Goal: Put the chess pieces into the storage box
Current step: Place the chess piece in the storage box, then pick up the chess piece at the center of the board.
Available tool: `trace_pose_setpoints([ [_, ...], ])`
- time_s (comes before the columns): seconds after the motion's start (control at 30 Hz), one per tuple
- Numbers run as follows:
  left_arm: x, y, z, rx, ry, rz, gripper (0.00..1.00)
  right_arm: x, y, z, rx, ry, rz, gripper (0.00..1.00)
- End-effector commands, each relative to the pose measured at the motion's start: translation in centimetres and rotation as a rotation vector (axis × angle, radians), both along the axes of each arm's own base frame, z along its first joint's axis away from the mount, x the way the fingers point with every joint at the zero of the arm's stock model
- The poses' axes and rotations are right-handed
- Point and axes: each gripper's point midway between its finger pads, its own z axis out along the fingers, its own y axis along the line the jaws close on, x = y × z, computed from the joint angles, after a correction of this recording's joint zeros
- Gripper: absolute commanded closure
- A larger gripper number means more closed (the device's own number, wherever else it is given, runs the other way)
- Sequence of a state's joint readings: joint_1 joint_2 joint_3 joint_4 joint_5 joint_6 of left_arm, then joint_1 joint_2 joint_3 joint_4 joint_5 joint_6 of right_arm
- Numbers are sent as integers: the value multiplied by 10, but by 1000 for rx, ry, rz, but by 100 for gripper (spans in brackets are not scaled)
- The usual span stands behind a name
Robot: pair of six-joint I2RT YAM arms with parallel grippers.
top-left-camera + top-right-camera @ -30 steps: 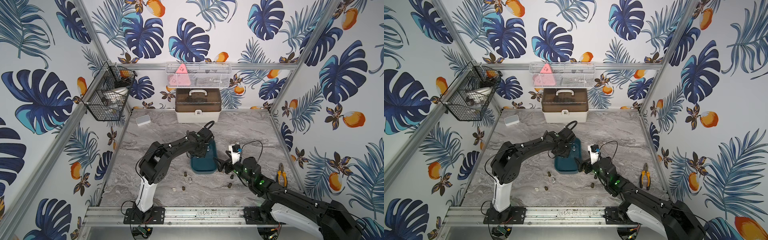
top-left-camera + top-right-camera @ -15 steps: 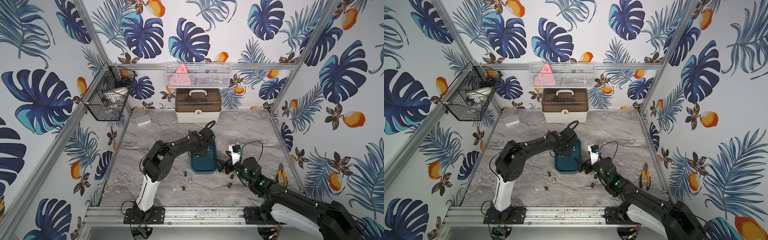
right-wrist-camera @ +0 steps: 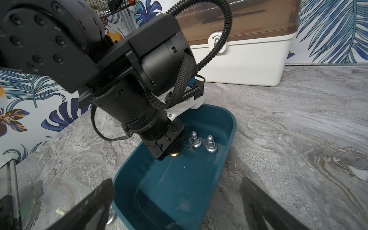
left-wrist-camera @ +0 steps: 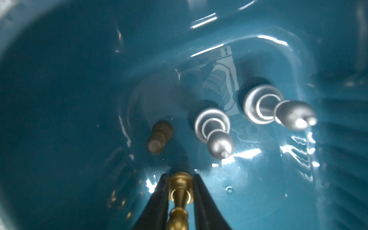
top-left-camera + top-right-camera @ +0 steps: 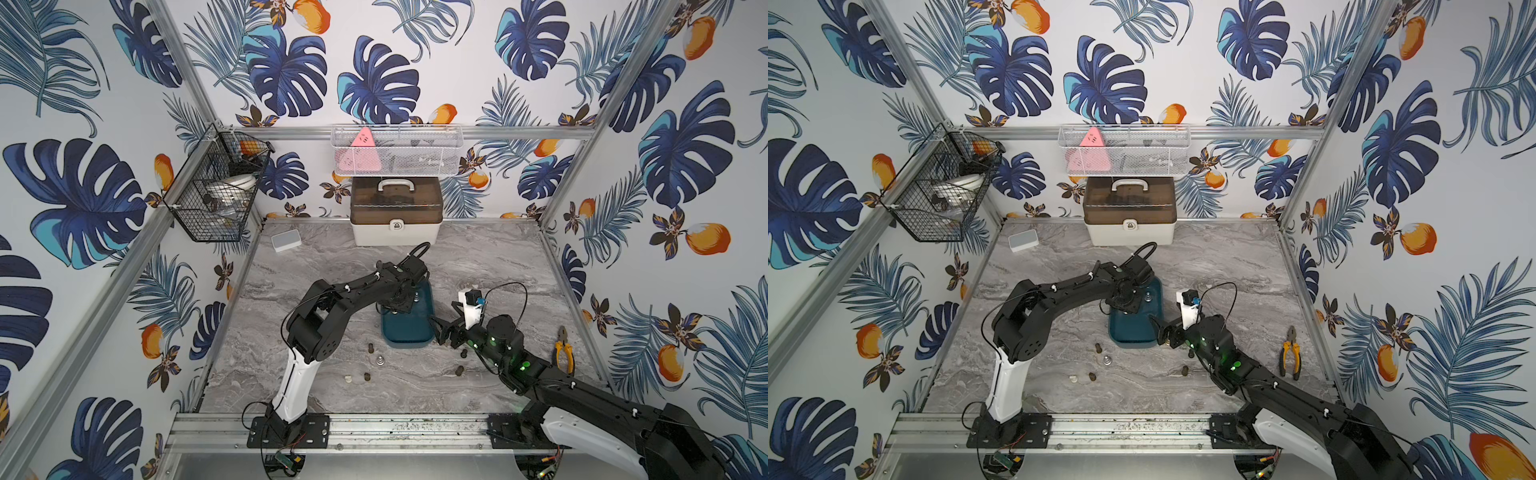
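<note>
The storage box (image 5: 405, 343) (image 5: 1133, 343), a dark teal tray, lies mid-table. My left gripper (image 5: 399, 305) (image 4: 180, 175) reaches down into it. Its fingers hug the base of a gold chess piece (image 4: 180, 191) (image 3: 175, 154) that stands on the tray floor. Two silver pieces (image 4: 216, 137) (image 4: 278, 107) stand beside it and a dark brown one (image 4: 159, 136) lies there. Several pieces are on the table in front: dark (image 5: 370, 347), silver (image 5: 379, 360), whitish (image 5: 348, 378), brown (image 5: 367, 377) (image 5: 459, 371). My right gripper (image 5: 442, 332) (image 3: 176, 181) is open and empty at the tray's near right corner.
A white case with a brown lid (image 5: 395, 216) stands at the back wall, with a small white flat box (image 5: 286, 240) to its left. Yellow-handled pliers (image 5: 564, 349) lie at the right edge. A black wire basket (image 5: 216, 187) and a white mesh basket (image 5: 395, 149) hang on the walls.
The left arm's elbow has swung slightly to the right while its gripper stayed low inside the storage box. The right arm has not moved.
</note>
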State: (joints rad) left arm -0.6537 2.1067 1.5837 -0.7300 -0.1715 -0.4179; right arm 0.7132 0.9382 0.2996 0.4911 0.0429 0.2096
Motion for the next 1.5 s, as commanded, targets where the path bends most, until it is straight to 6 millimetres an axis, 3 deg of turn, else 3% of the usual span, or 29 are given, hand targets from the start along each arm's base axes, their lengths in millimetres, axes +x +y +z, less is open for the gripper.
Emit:
trace_pose_setpoints([
  [0.0,0,3,8,8,-14,-2,70,1,1,4,13,-8,-3,0],
  [0.23,1,2,28,-19,-43,-3,65,3,-1,3,6,-4,-17,0],
  [0.3,1,0,40,-42,-60,-5,64,11,-10,5,39,37,-92,0],
  [0.47,-11,-10,100,-180,-138,-58,63,32,-42,24,80,325,-276,0],
  [0.53,-23,-15,134,-286,-201,-97,61,31,-42,27,48,398,-271,0],
  [0.63,-47,-15,172,-424,-290,-184,56,31,-51,16,-38,502,-285,2],
  [0.7,-61,-5,183,-429,-324,-222,55,30,-64,2,-138,590,-338,8],
  [0.8,-81,15,184,-374,-329,-288,54,30,-88,-16,-292,695,-438,14],
  [0.9,-96,27,172,-332,-316,-351,54,29,-99,-32,-376,767,-468,24],
  [1.1,-116,27,152,-363,-303,-445,54,27,-103,-60,-481,889,-491,32],
  [1.3,-111,36,153,-303,-329,-446,54,31,-100,-78,-516,949,-489,35],
  [1.47,-119,28,155,-357,-314,-480,54,37,-90,-99,-488,1024,-456,41],
])
